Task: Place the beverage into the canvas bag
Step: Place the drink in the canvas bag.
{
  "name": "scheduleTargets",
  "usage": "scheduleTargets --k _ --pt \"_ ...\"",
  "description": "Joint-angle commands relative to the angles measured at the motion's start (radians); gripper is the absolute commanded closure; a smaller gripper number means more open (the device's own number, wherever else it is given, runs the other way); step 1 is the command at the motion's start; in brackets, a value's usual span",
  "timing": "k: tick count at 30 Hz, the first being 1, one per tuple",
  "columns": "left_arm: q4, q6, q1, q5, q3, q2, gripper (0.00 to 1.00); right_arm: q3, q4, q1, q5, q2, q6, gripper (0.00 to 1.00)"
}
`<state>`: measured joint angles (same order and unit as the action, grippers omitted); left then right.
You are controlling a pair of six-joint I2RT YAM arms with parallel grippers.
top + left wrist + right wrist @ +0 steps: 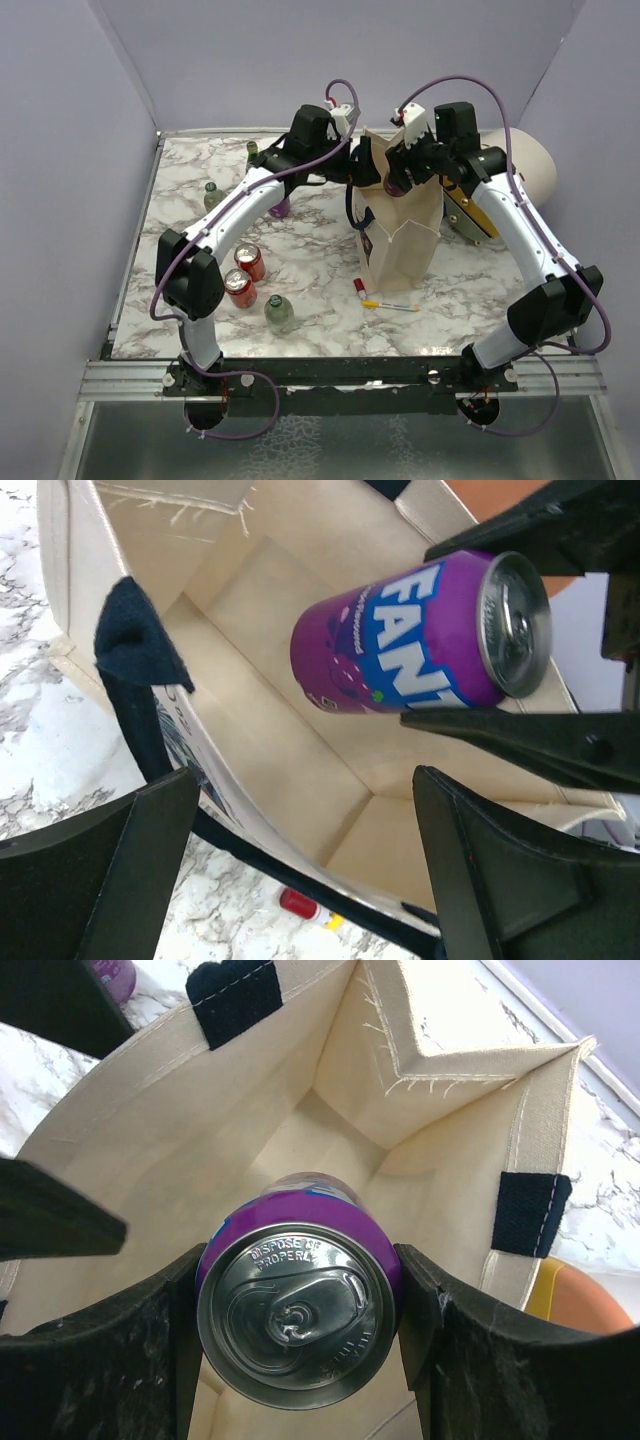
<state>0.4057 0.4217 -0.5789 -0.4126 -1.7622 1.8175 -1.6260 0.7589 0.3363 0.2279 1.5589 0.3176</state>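
Only at wrist level: purple can (400, 640) tight in right claw (300, 1295) over canvas bag (150, 1130), left claw (300, 870) released.

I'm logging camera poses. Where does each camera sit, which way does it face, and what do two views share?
Top external: fixed above and behind the bases, looking down on the table; left arm and right arm show whole, meeting over the canvas bag.
Left wrist: beside the bag's mouth, looking obliquely down inside; its open left gripper frames the bottom.
Right wrist: above the bag, looking down; the right gripper clamps the purple can.
Shared: both wrist views show the can and bag interior.
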Motion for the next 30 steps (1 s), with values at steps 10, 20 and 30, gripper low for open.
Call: scheduleTargets --k 10,20,30 --pt "0.062 -0.039 0.003 0.139 -0.168 0.116 0.31 -0.056 -0.124 -0.039 0.132 0.105 0.002 0.64" --pt "0.042 -0.066 0.000 0.170 -0.104 0.106 0.51 0.002 -0.238 -0.039 0.128 0.208 0.023 0.64" --pt "0.030 -0.145 -0.003 0.147 -0.030 0.083 0.79 0.057 -0.368 -0.039 0.013 0.302 0.025 0.64"
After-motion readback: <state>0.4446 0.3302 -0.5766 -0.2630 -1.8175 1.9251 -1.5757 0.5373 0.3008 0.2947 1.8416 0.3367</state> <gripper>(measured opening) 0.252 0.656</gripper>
